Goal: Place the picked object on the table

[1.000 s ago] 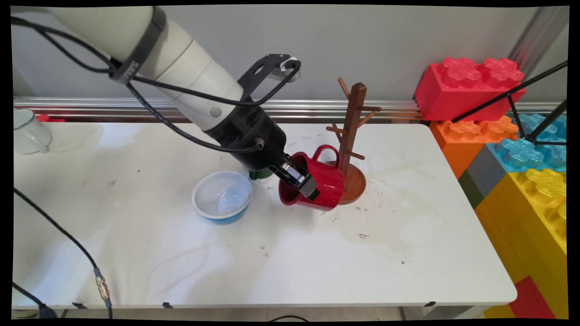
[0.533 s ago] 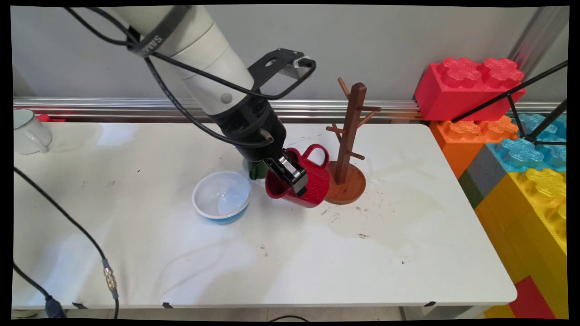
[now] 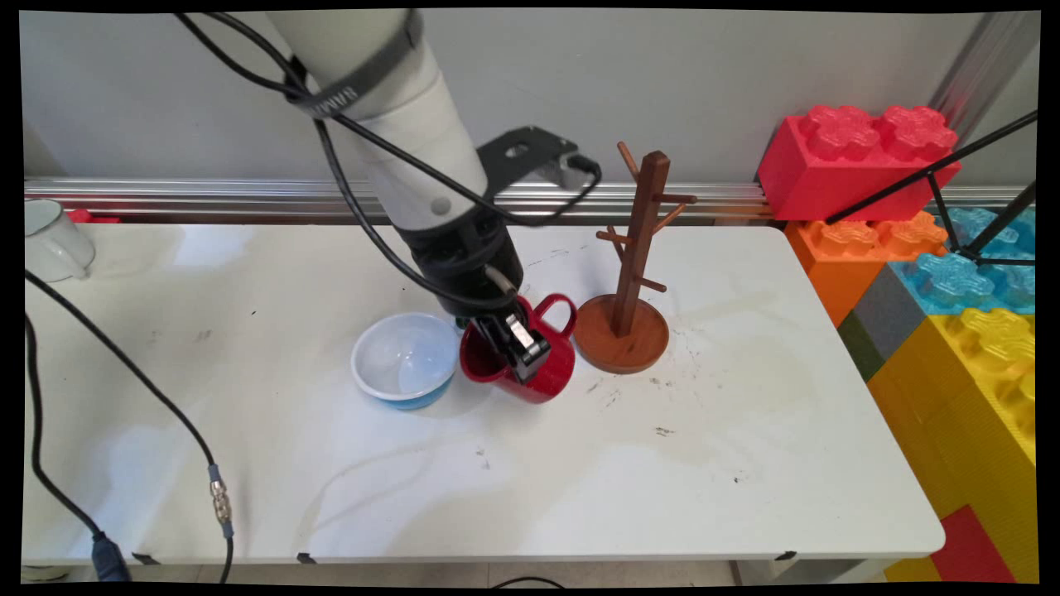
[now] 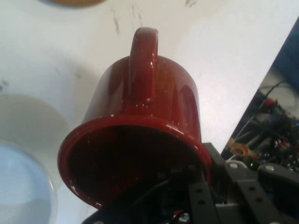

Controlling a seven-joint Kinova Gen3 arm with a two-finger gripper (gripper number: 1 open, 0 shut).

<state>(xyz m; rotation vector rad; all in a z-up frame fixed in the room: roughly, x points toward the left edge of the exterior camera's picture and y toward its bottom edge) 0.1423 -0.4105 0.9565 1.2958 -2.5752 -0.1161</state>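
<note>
I see at 9 o'clock of the mug a white round bowl with blue outside (image 3: 405, 359). My black two-finger gripper (image 3: 515, 352) pinches the rim of the glossy red ceramic mug (image 3: 530, 364) (tilted, handle up). At 3 o'clock stands the brown wooden mug tree (image 3: 627, 290).

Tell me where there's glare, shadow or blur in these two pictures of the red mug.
Main view: sharp overall; soft pale sheen patches on the table, and a faint shadow under the red mug and the blue-and-white bowl. Hand view: softer focus; bright streaks of glare run down the mug's handle and along its rim, and the bowl at the lower left is blurred.
</note>
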